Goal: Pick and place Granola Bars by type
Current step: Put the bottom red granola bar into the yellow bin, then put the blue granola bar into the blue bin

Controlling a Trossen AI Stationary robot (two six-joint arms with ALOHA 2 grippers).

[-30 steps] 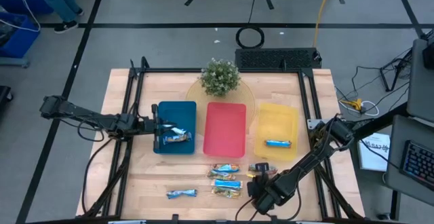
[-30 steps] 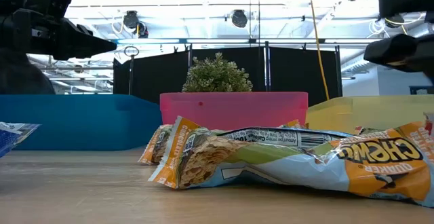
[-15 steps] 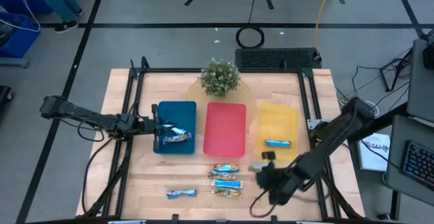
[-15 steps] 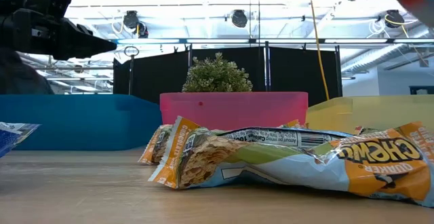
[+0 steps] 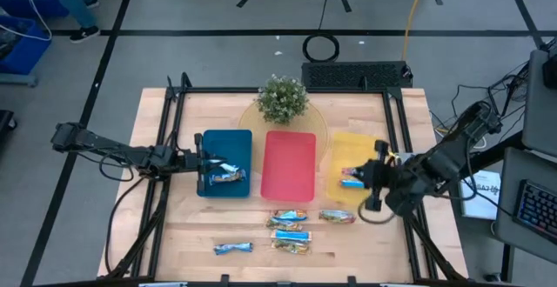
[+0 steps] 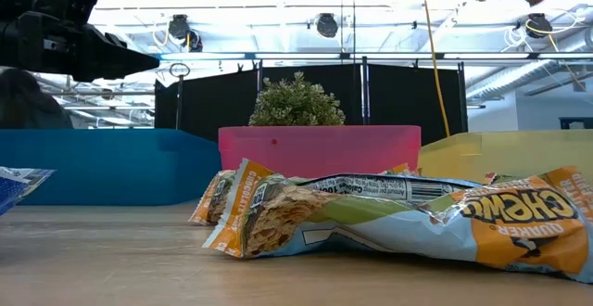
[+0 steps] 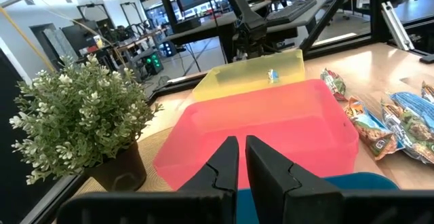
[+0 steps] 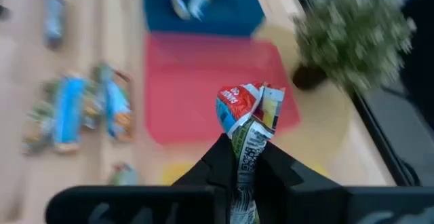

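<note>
Right pincer [image 5: 376,183] clamped on a granola bar [image 8: 247,115], red-white-green wrapper sticking up between the fingers, held over the yellow tray [image 5: 355,148]. One blue bar [image 5: 352,182] lies in the yellow tray. Left pincer [image 7: 241,157] fingers nearly together, holding nothing, at the blue tray's [image 5: 224,143] left edge, where a blue-white bar [image 5: 224,175] lies. Red tray [image 5: 289,165] between them. Several more bars [image 5: 289,231] on the desk [image 5: 187,235] in front of the trays. Potted plant [image 5: 283,98] behind.

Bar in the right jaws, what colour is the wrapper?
Red, blue and white at the end of the bar, green-white lower down; right wrist view shows it best.
</note>
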